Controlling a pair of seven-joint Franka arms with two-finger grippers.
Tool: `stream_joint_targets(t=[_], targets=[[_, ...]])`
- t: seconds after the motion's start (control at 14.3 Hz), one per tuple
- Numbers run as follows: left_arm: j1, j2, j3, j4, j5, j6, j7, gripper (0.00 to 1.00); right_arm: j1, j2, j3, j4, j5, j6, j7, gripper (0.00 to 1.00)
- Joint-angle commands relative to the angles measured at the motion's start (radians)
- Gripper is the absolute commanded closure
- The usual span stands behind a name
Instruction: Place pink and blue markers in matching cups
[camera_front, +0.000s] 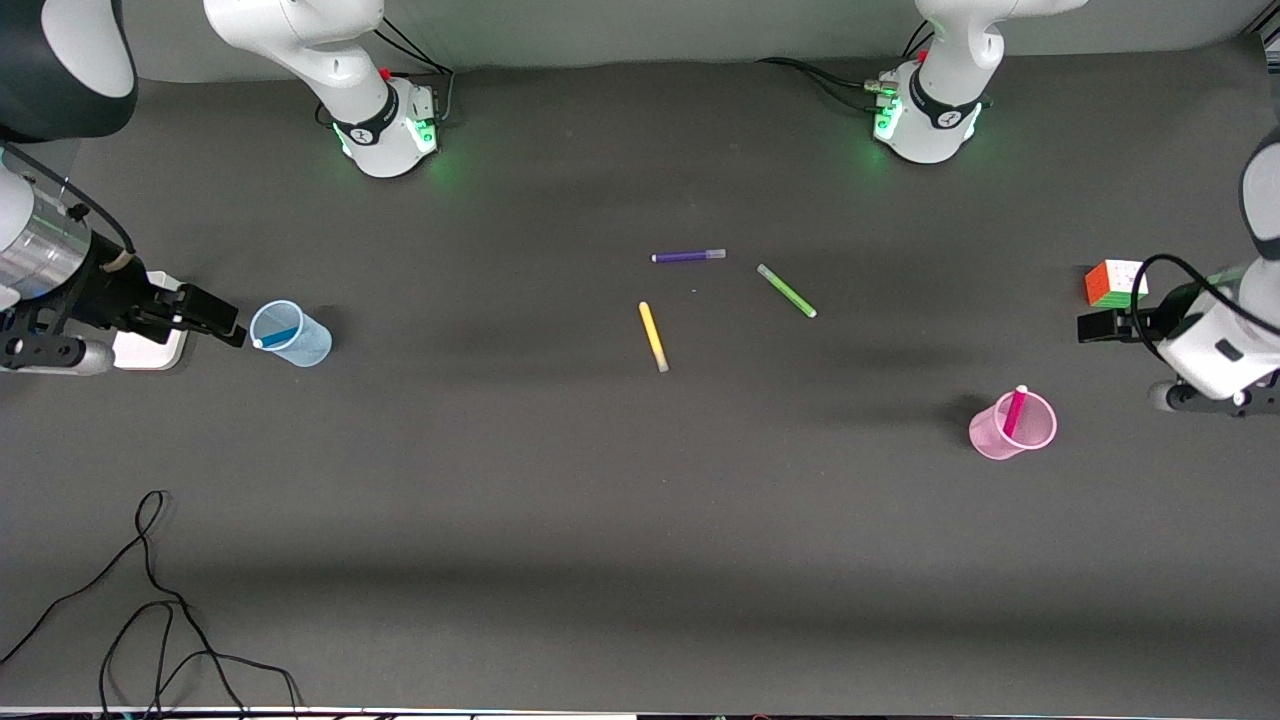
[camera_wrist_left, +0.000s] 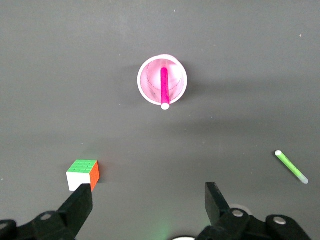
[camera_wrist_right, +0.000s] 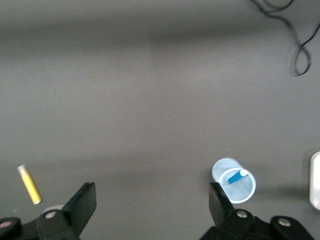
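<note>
The light blue cup (camera_front: 290, 333) stands toward the right arm's end of the table with the blue marker (camera_front: 275, 337) leaning inside it. Both show in the right wrist view: the cup (camera_wrist_right: 234, 181) and the marker (camera_wrist_right: 235, 176). The pink cup (camera_front: 1013, 425) stands toward the left arm's end with the pink marker (camera_front: 1014, 410) inside it. Both show in the left wrist view: the cup (camera_wrist_left: 162, 80) and the marker (camera_wrist_left: 164, 87). My right gripper (camera_front: 215, 318) (camera_wrist_right: 152, 202) is open and empty, raised beside the blue cup. My left gripper (camera_front: 1088, 327) (camera_wrist_left: 148, 200) is open and empty, raised by the cube.
A purple marker (camera_front: 688, 256), a green marker (camera_front: 786, 290) (camera_wrist_left: 291, 167) and a yellow marker (camera_front: 653, 336) (camera_wrist_right: 30, 184) lie mid-table. A colour cube (camera_front: 1115, 283) (camera_wrist_left: 83, 174) sits by my left gripper. A white block (camera_front: 150, 345) lies under my right arm. A black cable (camera_front: 150, 600) trails near the front edge.
</note>
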Motion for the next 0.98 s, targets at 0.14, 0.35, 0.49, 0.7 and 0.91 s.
stream_joint_targets(t=[0.14,0.35,0.49,0.7,0.91], targets=[[-0.068,-0.148,0.009,-0.076,-0.045,0.002,-0.005,0.00,0.010,-0.084,0.005,-0.095,-0.054,0.071,-0.007,0.00],[-0.093,-0.128,0.012,0.010,-0.056,-0.033,-0.019,0.00,0.010,-0.072,0.004,-0.068,-0.043,0.012,-0.008,0.00],[-0.110,-0.119,0.013,0.029,-0.057,-0.029,-0.022,0.00,0.010,-0.072,0.004,-0.070,-0.043,0.006,-0.008,0.00],[-0.108,-0.116,0.013,0.041,-0.076,-0.035,-0.016,0.00,0.012,-0.073,0.005,-0.064,-0.043,-0.027,-0.008,0.00],[-0.099,-0.116,0.014,0.043,-0.082,-0.039,-0.003,0.00,0.010,-0.077,0.005,-0.062,-0.043,-0.058,-0.042,0.00]])
